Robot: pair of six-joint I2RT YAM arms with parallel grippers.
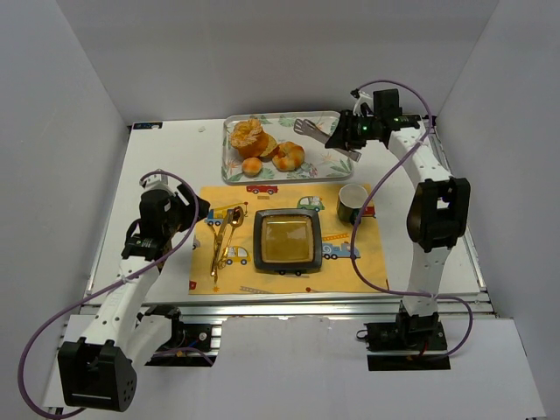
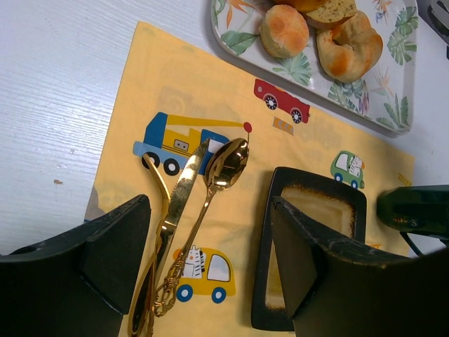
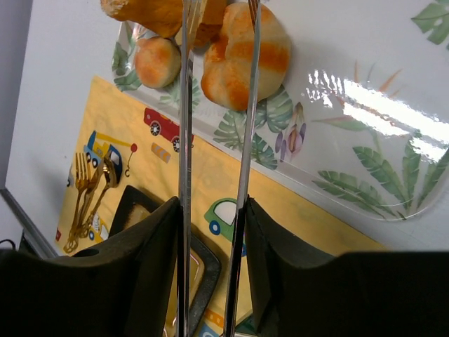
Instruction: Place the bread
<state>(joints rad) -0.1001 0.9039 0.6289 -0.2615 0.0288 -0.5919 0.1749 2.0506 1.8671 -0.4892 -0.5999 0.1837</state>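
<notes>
Right jaws are clamped on metal tongs (image 1: 308, 129), whose two thin arms run forward out from between them. Ahead of these jaws, near the arms' far end, the bread (image 3: 270, 53) lies on the leaf-patterned tray (image 1: 324, 166). In the wrist view it sits framed by the arms, but whether they touch it cannot be told. Left jaws gape wide and hold nothing. Gold cutlery (image 2: 210, 189) lies on the yellow placemat (image 2: 140, 84) below and between them, beside a dark square plate (image 2: 261, 281).
</notes>
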